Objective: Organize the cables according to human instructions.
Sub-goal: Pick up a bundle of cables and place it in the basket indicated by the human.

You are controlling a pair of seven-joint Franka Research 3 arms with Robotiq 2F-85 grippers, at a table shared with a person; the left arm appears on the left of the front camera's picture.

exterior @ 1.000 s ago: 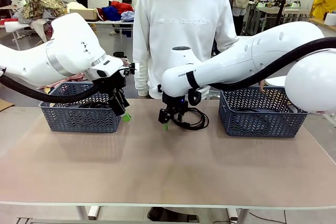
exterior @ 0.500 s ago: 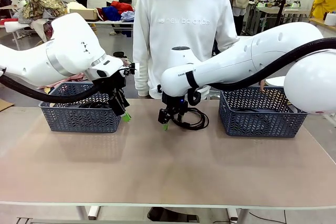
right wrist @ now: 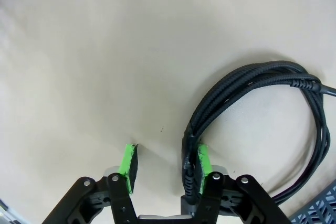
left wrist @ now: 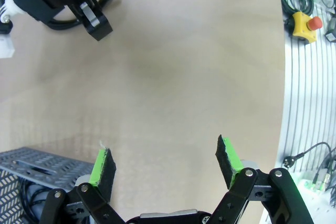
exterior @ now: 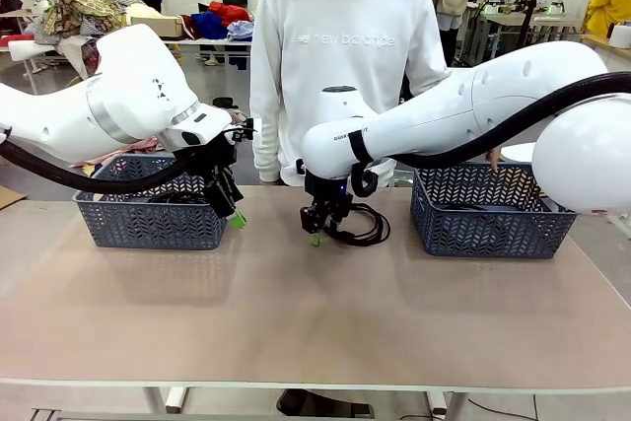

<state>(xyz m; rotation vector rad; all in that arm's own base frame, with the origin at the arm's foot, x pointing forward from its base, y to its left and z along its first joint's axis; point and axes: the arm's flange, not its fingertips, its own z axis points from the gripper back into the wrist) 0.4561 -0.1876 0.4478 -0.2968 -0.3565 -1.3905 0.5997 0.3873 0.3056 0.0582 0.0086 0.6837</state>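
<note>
the right gripper (exterior: 315, 234) stood low over the table (exterior: 296, 313) near its middle, just in front of the person's white sweater (exterior: 340, 56). in the right wrist view its 2 green pads (right wrist: 128, 167) were partly drawn together but a gap of bare table still lay between them. the strands of a coiled black cable (right wrist: 252, 108) ran along the inner face of 1 pad, touching it, while the other pad stood clear of the cord. so the jaws were not pinched on the cable; whether they counted as spread or pressed together could not be told. the coil itself lay flat on the table, looping away from the gripper toward the right basket (exterior: 490, 212). in the front view the same cable (exterior: 363, 224) lay between the gripper and that basket.

the left gripper (exterior: 233, 212) hung with its jaws spread wide, holding nothing, at the near right corner of the left basket (exterior: 148, 219). the left wrist view showed its 2 pads (left wrist: 103, 163) well apart over bare table, with a corner of the basket and dark cords inside it at the lower left. dark cords also showed over the rim of the left basket in the front view.
</note>
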